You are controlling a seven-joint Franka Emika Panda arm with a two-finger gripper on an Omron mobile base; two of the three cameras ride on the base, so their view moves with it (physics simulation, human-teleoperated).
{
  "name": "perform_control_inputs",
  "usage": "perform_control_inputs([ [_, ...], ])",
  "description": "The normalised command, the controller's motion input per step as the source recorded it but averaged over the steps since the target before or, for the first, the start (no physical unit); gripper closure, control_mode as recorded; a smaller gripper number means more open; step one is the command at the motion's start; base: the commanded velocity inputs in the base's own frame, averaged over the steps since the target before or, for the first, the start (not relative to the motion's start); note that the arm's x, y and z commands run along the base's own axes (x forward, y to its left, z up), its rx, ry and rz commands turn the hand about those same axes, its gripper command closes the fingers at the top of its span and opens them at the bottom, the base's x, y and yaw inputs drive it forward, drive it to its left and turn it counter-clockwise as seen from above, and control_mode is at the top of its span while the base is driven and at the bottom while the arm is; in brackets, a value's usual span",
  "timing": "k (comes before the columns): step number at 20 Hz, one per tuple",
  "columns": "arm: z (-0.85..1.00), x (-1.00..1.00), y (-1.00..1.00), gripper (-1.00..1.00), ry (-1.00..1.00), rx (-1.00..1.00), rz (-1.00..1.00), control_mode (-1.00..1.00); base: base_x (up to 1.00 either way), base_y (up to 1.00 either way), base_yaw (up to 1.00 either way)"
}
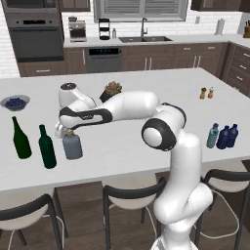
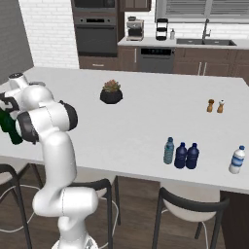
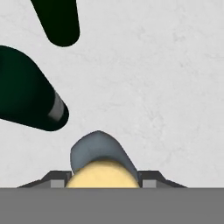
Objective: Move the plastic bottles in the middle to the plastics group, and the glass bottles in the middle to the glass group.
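My claw (image 1: 67,132) grips the grey bottle (image 1: 72,146) by its tan cap, standing on the bench (image 1: 146,88) just beside two green bottles (image 1: 47,148).

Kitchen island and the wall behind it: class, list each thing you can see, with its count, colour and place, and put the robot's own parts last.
Green glass bottles: two, dark green, island's left front.
Grey bottle: one, grey-blue with tan cap, beside the green pair, under the gripper.
Blue plastic bottles: three, one pale and two navy, island's right front.
White bottle: one, white with blue label, right of the blue cluster.
Shakers: two, brown and pale, right rear.
Potted plant: one, dark pot, island's middle rear.
Bowl: one, grey, blue contents, far left.
Stools: dark-framed, along the front.
Gripper: one, white, jaws around the grey bottle's cap.
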Motion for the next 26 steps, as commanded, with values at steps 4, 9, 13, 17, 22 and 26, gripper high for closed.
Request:
perform_control_inputs([
  [4, 0.00, 0.00, 0.00, 1.00, -0.08, 0.02, 0.00, -1.00, 0.00, 0.00, 0.00],
  [9, 0.00, 0.00, 0.00, 1.00, -0.14, 0.10, 0.00, -1.00, 0.00, 0.00, 0.00],
  [13, 0.00, 0.00, -0.05, 1.00, -0.12, 0.20, 0.00, -1.00, 0.00, 0.00, 0.00],
  [17, 0.00, 0.00, -0.21, 1.00, -0.04, 0.14, 0.00, -1.00, 0.00, 0.00, 0.00],
  [22, -0.16, 0.00, 0.00, 1.00, 0.00, 0.08, 0.00, -1.00, 0.00, 0.00, 0.00],
  [26, -0.07, 0.00, 0.00, 1.00, 0.00, 0.03, 0.00, -1.00, 0.00, 0.00, 0.00],
])
